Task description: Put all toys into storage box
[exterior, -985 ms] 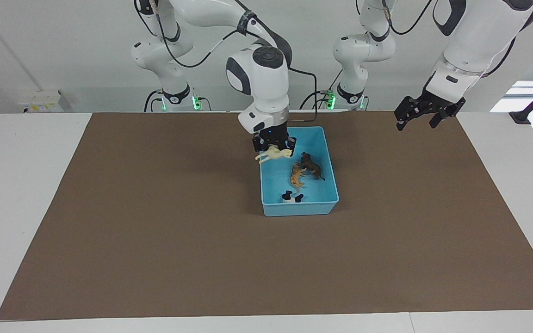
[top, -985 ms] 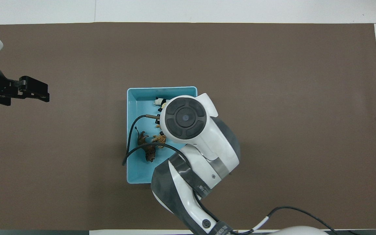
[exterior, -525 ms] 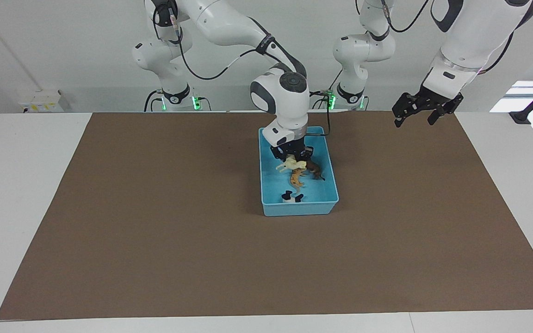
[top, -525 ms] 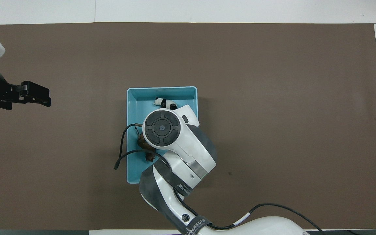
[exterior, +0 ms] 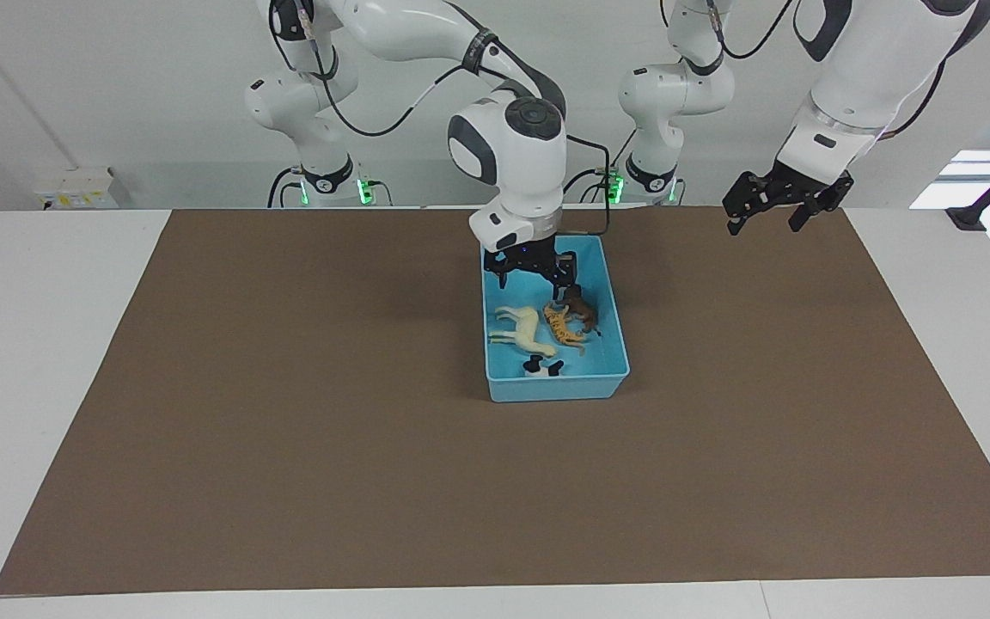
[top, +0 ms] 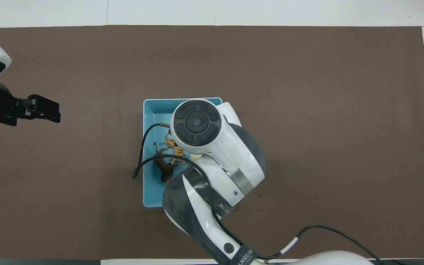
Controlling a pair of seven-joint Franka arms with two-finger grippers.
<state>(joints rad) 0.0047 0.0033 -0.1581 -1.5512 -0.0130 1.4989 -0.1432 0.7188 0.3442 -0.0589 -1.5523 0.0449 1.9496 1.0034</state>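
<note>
The light blue storage box (exterior: 559,389) sits mid-table on the brown mat and holds all the toys. The cream horse (exterior: 522,331) lies in it toward the right arm's end. The orange tiger (exterior: 565,325) is beside it, with the brown lion (exterior: 583,311) next to the tiger. The panda (exterior: 542,368) is at the box end farthest from the robots. My right gripper (exterior: 534,284) hangs open and empty over the middle of the box. My left gripper (exterior: 761,225) waits, open, raised over the mat at its own end. In the overhead view the right arm hides the panda and most of the horse.
The overhead view shows the box rim (top: 149,103), the lion (top: 164,171), the tiger (top: 173,151) and the left gripper (top: 44,110). The brown mat (exterior: 289,430) covers the white table. A cable loops off the right wrist over the box.
My right gripper lowered the horse into the box, opened and let it go, then rose a little. The horse now lies on the box floor. The left gripper barely moved.
</note>
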